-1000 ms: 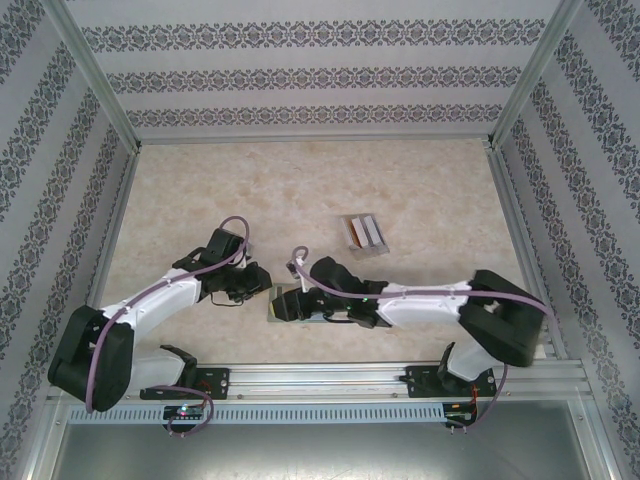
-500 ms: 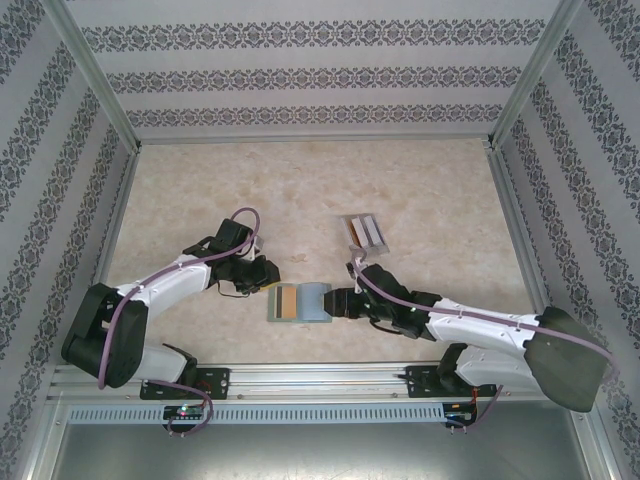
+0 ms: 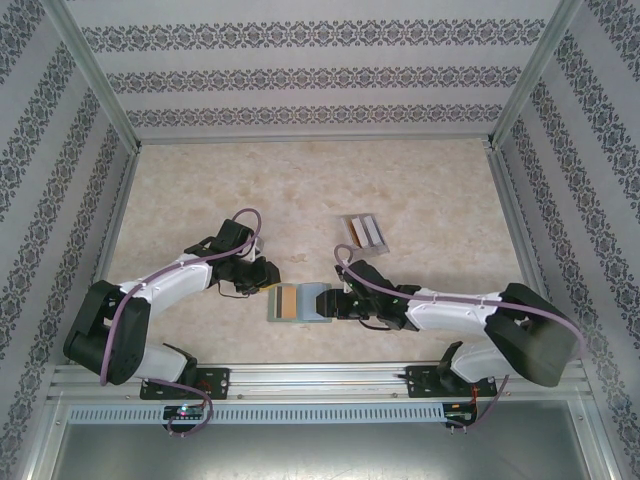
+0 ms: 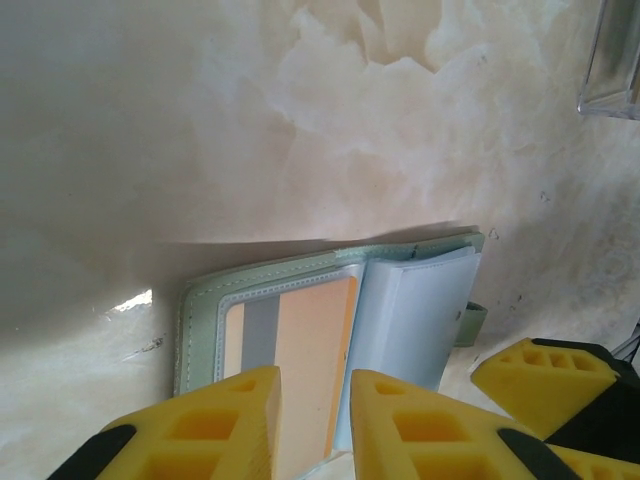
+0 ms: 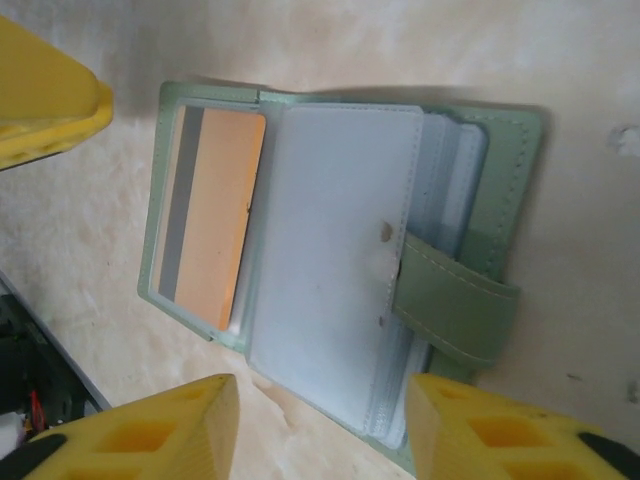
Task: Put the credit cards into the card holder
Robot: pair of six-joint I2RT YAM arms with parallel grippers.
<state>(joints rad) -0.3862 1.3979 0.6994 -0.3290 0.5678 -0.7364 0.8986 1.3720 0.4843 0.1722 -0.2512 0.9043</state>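
Sage-green and spread open, the wallet (image 3: pixel 312 302) lies flat on the marbled table (image 3: pixel 200 190), near its near edge and between the two arms. An orange card (image 5: pixel 215 215) with a grey stripe already sits in the left-hand pocket, the pale clear sleeves (image 5: pixel 330 230) are fanned over the right half, and the closing tab (image 5: pixel 450 300) sticks out at the right edge. More cards stand in the clear rack (image 3: pixel 362 232), farther back and a little right, well apart from the wallet. The left gripper (image 4: pixel 315 385) hangs over the wallet's left edge with its jaws narrowly parted, and I cannot make out anything clamped between them. The right gripper (image 5: pixel 320 390) is at the right edge with its jaws about half open over the sleeves' edge, grasping nothing. One card looks done and the rest are not yet in, so I judge the next job is a trip to the rack. To do it well, the left gripper should pin the left flap so the wallet neither slides nor folds shut, while the right takes one card by a short edge and feeds it in low and square to a sleeve's mouth.
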